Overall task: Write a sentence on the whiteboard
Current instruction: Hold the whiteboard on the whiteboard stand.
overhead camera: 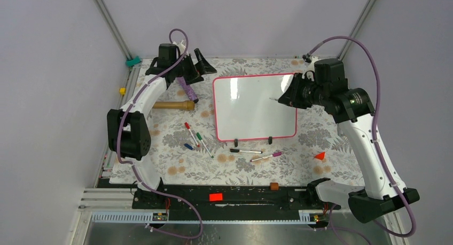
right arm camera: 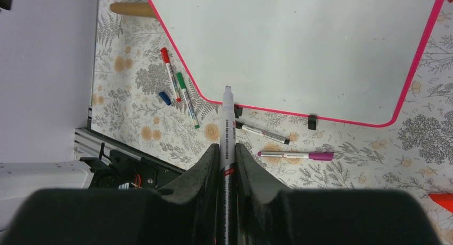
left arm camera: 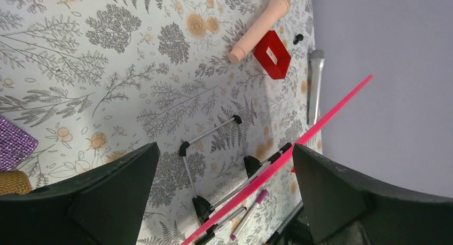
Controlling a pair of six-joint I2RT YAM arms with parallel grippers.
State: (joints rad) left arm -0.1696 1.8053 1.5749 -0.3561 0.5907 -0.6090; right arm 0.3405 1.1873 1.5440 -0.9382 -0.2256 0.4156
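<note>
Floral table: right gripper clamps marker over whiteboard; left gripper wide, empty.

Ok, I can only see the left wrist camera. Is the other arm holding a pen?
Observer: Yes, the right tool is shut on a marker, pointing toward the whiteboard.
Operator: Did it write anything yet?
Observer: No, the board's white face looks blank.
Operator: Are there more colours?
Observer: A red marker and a green marker lie on the cloth, left of the board.
</note>
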